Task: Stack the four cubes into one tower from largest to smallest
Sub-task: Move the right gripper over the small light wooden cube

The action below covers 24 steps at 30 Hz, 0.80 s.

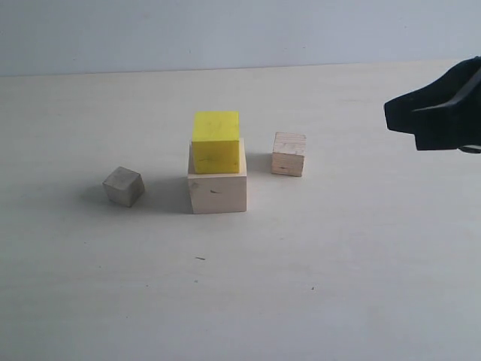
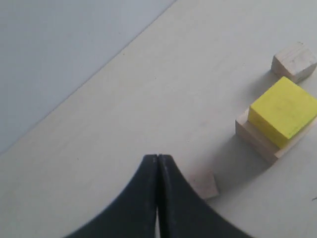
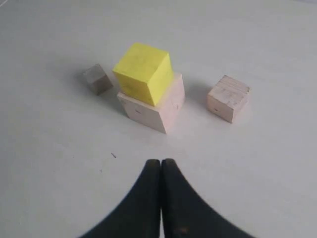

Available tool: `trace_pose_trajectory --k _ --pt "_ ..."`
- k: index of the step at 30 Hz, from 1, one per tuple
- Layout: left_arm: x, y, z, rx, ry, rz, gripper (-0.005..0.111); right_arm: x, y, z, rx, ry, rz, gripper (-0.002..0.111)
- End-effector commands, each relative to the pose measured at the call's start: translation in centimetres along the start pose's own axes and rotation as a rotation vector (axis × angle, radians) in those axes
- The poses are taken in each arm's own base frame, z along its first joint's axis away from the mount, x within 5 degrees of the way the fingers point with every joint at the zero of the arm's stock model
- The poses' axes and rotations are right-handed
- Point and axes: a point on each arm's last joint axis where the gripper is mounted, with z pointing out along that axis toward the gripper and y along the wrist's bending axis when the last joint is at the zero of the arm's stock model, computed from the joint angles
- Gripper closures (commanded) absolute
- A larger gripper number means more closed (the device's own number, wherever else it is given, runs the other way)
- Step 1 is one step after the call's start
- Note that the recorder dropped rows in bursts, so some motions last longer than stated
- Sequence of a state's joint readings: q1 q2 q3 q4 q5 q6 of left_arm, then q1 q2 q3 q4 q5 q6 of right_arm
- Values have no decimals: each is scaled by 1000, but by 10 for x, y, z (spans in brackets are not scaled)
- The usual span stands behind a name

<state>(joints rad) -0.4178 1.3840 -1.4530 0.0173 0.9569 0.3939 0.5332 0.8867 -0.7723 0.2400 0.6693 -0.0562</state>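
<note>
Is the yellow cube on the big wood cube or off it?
On: the bright yellow cube sits flat atop the large pale wood cube.

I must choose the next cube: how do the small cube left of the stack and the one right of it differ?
The left cube is smaller than the right cube. The left cube looks greyish, the right cube pale with visible grain. Both sit on the table, apart from the stack.
</note>
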Motion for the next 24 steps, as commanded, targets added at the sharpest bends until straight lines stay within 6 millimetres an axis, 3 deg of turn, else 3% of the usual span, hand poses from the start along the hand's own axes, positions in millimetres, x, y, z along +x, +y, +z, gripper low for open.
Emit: trace_pose_trajectory --k 1,8,17,20,24 --pt "35 0 -14 5 -54 -136 107 0 -2 1 24 -19 -55 108" --pt "83 -22 -36 -29 -167 -328 107 -13 -9 16 86 -105 -125 108" --pt "148 -55 -55 -46 -252 -460 107 -18 -19 86 102 116 -103 108" --pt "161 -63 -60 -40 -255 -467 107 -30 -21 107 114 202 -125 108" --pt "168 -67 -67 -42 -272 -464 107 -62 -25 121 170 283 -217 108"
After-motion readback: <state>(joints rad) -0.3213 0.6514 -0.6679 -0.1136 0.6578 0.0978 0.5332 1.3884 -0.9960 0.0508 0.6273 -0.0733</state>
